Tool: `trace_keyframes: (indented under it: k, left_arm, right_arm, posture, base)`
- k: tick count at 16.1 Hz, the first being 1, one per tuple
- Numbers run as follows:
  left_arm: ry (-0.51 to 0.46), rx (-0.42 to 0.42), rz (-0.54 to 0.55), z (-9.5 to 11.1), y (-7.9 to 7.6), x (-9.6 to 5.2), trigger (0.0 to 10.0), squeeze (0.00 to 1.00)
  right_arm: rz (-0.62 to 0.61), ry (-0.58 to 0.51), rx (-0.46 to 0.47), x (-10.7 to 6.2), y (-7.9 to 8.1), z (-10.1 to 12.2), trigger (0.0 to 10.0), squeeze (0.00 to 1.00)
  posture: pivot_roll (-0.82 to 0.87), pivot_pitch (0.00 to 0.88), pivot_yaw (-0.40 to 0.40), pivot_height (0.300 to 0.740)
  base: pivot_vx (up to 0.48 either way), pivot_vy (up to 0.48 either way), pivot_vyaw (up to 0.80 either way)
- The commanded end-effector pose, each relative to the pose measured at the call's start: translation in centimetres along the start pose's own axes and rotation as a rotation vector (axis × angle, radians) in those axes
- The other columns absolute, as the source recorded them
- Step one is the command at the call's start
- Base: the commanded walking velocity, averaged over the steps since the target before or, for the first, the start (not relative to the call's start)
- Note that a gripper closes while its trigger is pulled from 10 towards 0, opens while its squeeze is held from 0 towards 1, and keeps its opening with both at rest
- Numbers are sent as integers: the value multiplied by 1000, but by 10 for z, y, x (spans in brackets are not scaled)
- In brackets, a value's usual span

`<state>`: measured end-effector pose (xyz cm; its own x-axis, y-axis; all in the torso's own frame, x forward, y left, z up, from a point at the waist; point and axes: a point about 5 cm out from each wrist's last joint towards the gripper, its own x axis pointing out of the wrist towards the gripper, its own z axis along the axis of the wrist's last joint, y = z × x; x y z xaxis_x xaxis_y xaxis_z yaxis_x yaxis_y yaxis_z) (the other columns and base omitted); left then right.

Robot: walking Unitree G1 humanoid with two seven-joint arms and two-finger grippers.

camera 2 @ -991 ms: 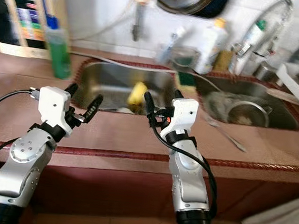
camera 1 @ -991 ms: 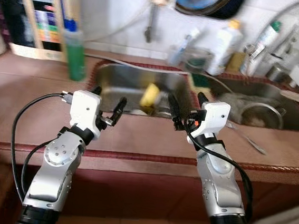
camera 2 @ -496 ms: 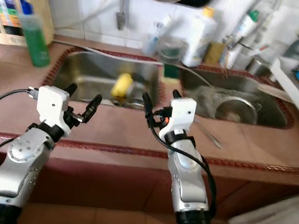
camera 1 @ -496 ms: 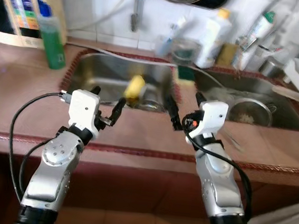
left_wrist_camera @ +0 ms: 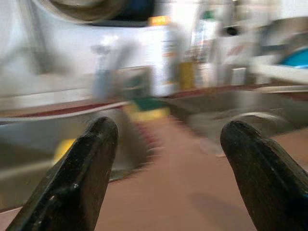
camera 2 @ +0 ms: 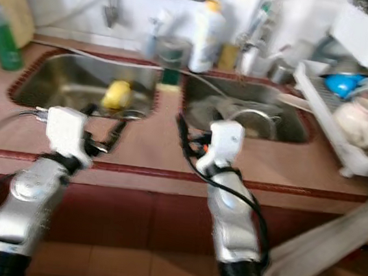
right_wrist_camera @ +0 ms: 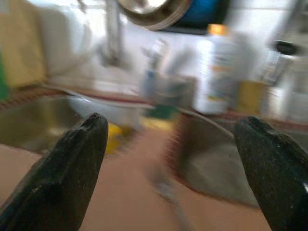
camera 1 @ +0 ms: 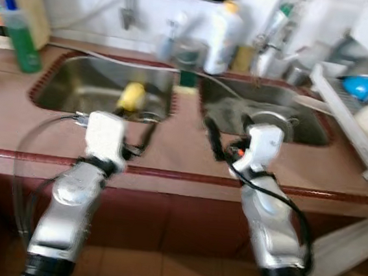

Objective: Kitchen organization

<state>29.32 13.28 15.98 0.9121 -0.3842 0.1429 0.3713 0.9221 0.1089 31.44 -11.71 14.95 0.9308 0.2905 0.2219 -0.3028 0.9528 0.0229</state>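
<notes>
While both arms reach over the reddish desk [camera 1: 169, 156], you have the left end effector [camera 1: 132, 133] and the right end effector [camera 1: 226, 139] spread open, holding nothing. Just ahead of your left end effector, a yellow object [camera 1: 131, 96] lies in the left sink basin [camera 1: 72, 81]; blur hides what it is. A metal bowl [camera 1: 271, 117] sits in the right sink basin [camera 1: 302, 126], just beyond your right end effector. A white bottle [camera 1: 222, 31] stands behind, between the basins, a green bottle [camera 1: 17, 30] far left.

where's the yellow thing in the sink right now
The yellow object lies in the left sink basin, near its right wall, just beyond the left gripper in the head views. Blur hides what it is.
</notes>
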Motion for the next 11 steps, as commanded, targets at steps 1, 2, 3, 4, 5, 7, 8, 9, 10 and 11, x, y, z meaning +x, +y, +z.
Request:
trace_keyframes:
  k: [1, 2, 3, 4, 5, 7, 8, 9, 10, 11]
  left_arm:
    - [-9, 18, 14, 5, 6, 0, 10000, 0]
    - [2, 29, 14, 4, 5, 0, 10000, 0]
    - [27, 58, 26, 1, 5, 2, 10000, 0]
    - [38, 18, 21, -1, 4, 2, 10000, 0]
    - [46, -2, 15, -1, 2, 2, 10000, 0]
    - [111, 11, -5, -7, -2, 4, 10000, 0]
    - [134, 37, -27, -9, -6, 4, 10000, 0]
    - [137, 49, -44, -9, -8, 3, 10000, 0]
    - [158, 44, -52, -11, -10, 4, 10000, 0]
    - [164, 43, -56, -11, -11, 5, 10000, 0]
  right_arm:
    - [-2, -20, 3, 3, 2, 5, 10000, 0]
    - [-13, -7, 3, 3, 1, 4, 10000, 0]
    - [-34, 12, 9, 3, -1, 2, 10000, 0]
    - [-51, 28, 29, 4, -2, 0, 10000, 0]
    - [-63, 34, 17, 4, -3, 0, 10000, 0]
    - [-80, 78, -56, 6, -11, -4, 10000, 0]
    - [-105, 104, -66, 6, -19, -5, 10000, 0]
    - [-110, 109, -78, 6, -26, -4, 10000, 0]
    - [-111, 112, -90, 6, -34, -3, 10000, 0]
    - [-113, 116, -104, 6, -39, -2, 10000, 0]
  posture:
    - [17, 13, -60, 740]
    - [15, 13, -59, 740]
    - [16, 13, -59, 740]
    - [16, 14, -59, 740]
    - [16, 13, -57, 740]
    - [17, 15, -56, 740]
    - [17, 15, -56, 740]
    - [17, 15, -55, 740]
    - [16, 16, -53, 740]
    - [16, 16, -54, 740]
  base:
    - [0, -480, 0]
    - [0, -480, 0]
    - [0, 0, 0]
    - [0, 0, 0]
    - [0, 0, 0]
    - [0, 0, 0]
    - [0, 0, 0]
    - [0, 0, 0]
    - [0, 0, 0]
    - [0, 0, 0]
